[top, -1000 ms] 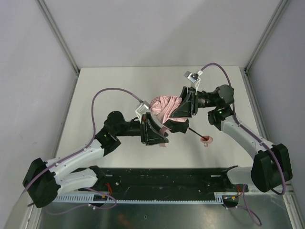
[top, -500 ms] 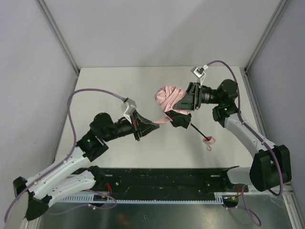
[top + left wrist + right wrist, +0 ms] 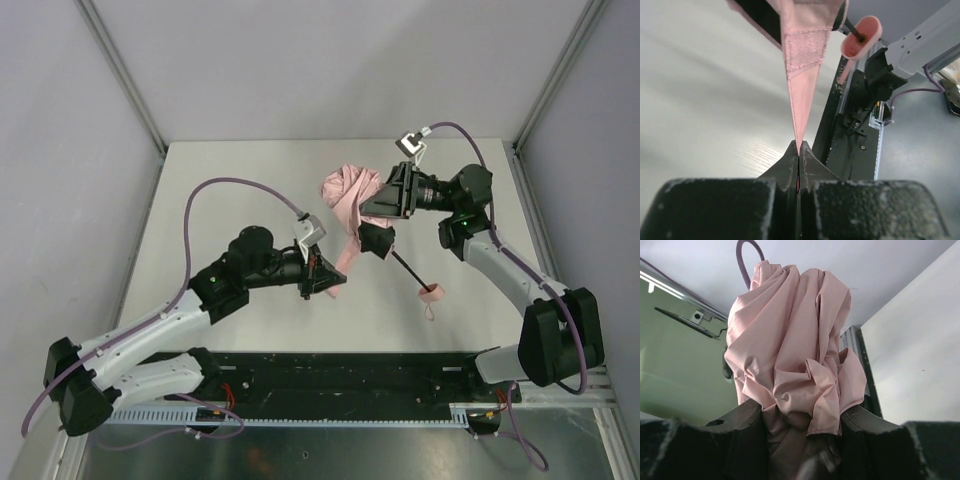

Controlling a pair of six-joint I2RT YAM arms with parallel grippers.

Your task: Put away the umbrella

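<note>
A white tabletop [image 3: 250, 150] lies under both arms, and a purple cable [image 3: 235, 182] loops above it. The pink umbrella [image 3: 345, 195] is up in the air over the middle. The right end effector [image 3: 800, 420] squeezes its bunched cloth. The black shaft [image 3: 408, 270] slants down to the pink handle [image 3: 432, 292]. The left end effector [image 3: 798, 156] is pinched tight on the tip of the pink strap [image 3: 802, 55].

I read the umbrella [image 3: 790, 340] bunched between the right jaws. Its strap [image 3: 801, 65] is pinched between the left jaws and runs ahead of them; the handle [image 3: 861, 37] sits beyond, to their right.
</note>
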